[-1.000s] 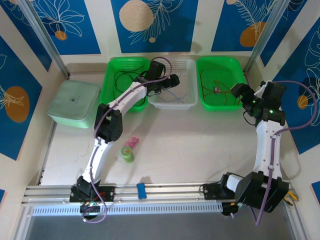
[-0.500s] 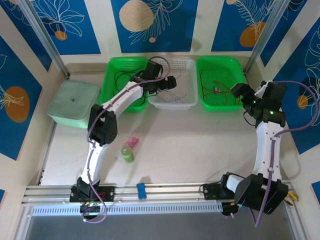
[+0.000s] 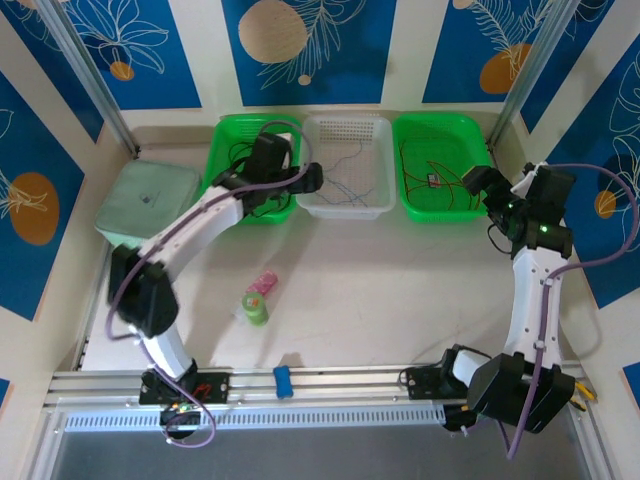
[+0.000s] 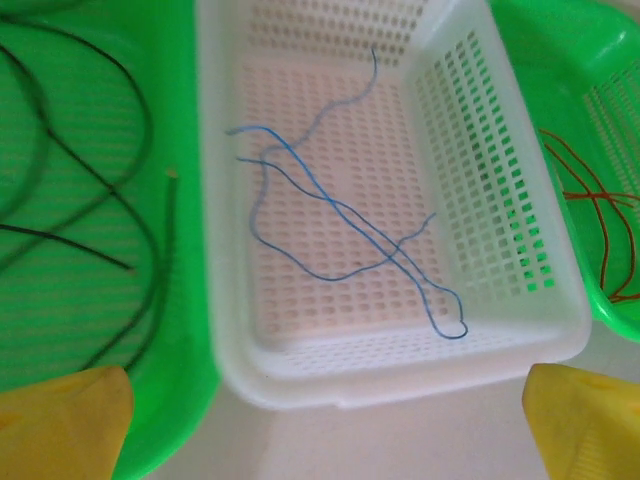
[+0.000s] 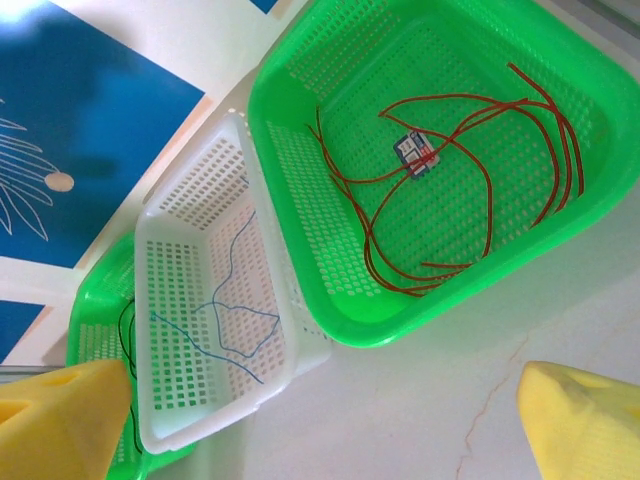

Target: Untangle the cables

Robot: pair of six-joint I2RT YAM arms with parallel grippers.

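The cables lie apart in three baskets. Black cables (image 3: 240,160) (image 4: 100,190) loop in the left green basket (image 3: 222,135). A thin blue cable (image 3: 345,185) (image 4: 330,225) (image 5: 215,315) lies loose in the white basket (image 3: 350,208). Red cables (image 3: 440,180) (image 5: 450,190) with a small tag curl in the right green basket (image 3: 480,130). My left gripper (image 3: 313,178) (image 4: 325,420) hovers at the near edge between the left green and white baskets, open and empty. My right gripper (image 3: 470,183) (image 5: 325,420) hangs by the right basket's near corner, open with nothing in it.
A pale green lidded box (image 3: 150,208) sits at the left. A green tape roll (image 3: 256,307) and a small pink object (image 3: 263,283) lie on the table in front of the left arm. A blue block (image 3: 283,381) rests on the front rail.
My left arm has swung left and its gripper has drawn back from over the white basket toward the left green basket's edge. The right arm has hardly moved.
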